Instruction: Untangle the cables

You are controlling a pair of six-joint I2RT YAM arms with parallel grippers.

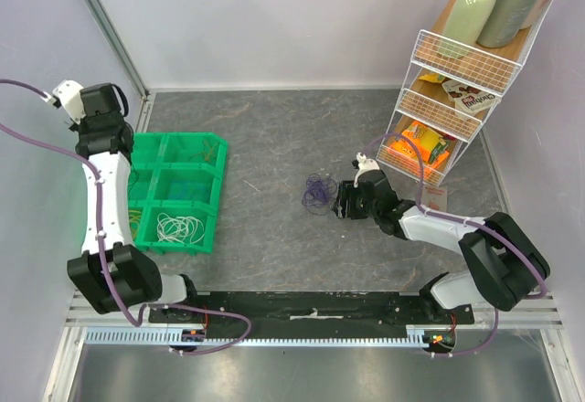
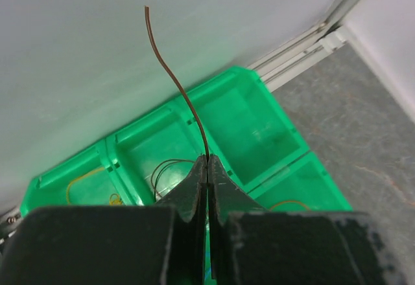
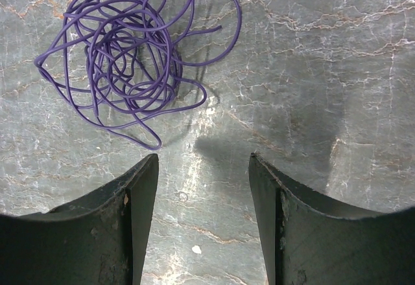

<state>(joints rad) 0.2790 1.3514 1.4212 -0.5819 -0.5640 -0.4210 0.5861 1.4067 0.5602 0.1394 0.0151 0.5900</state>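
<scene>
A tangled purple cable bundle (image 1: 317, 192) lies on the grey table; in the right wrist view it (image 3: 123, 58) sits just ahead and left of my open, empty right gripper (image 3: 203, 162), which hovers low beside it (image 1: 343, 203). My left gripper (image 2: 207, 160) is raised over the green bin (image 1: 216, 187) and shut on a thin brown cable (image 2: 176, 84) that sticks up from the tips. The bin's compartments hold white cables (image 1: 178, 228), a yellow cable (image 2: 84, 176), a dark cable (image 2: 162, 167) and an orange cable (image 2: 288, 203).
A white wire rack (image 1: 457, 91) with bottles and snack packets stands at the back right. White walls enclose the table at the back and sides. A black rail (image 1: 311, 315) runs along the near edge.
</scene>
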